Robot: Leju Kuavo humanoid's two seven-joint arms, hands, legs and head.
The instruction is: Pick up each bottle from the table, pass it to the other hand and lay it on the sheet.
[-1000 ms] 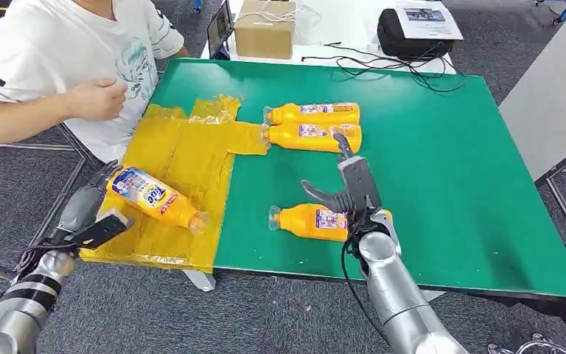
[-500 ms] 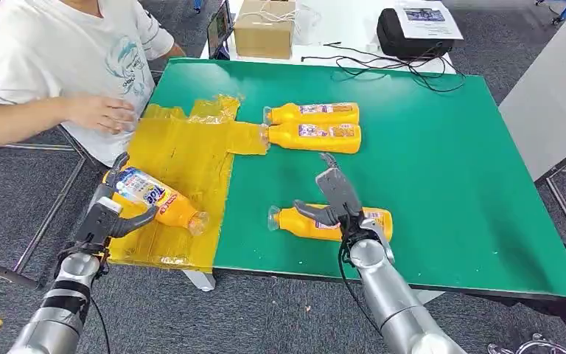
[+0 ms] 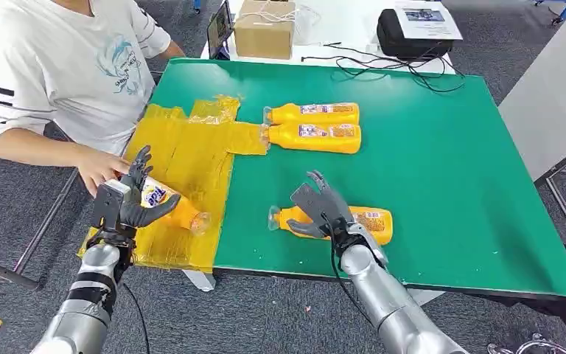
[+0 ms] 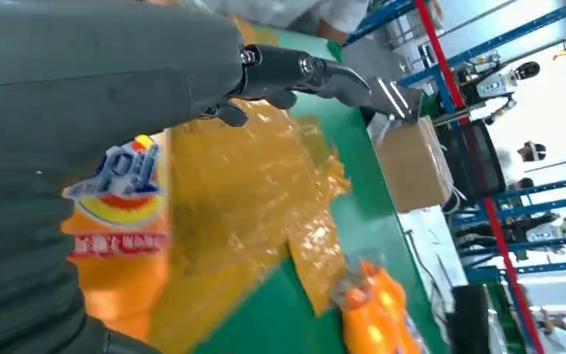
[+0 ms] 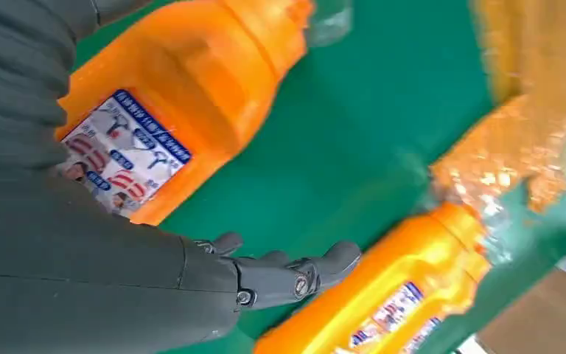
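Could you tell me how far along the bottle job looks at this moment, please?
Done: one bottle lies on the yellow sheet, with the left robot hand over it. In hand: the right robot hand hovers open over the nearest bottle, not gripping. Left: that one and the two bottles farther back.

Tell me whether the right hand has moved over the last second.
Yes. The right hand has come down, with little sideways movement, over the near bottle.
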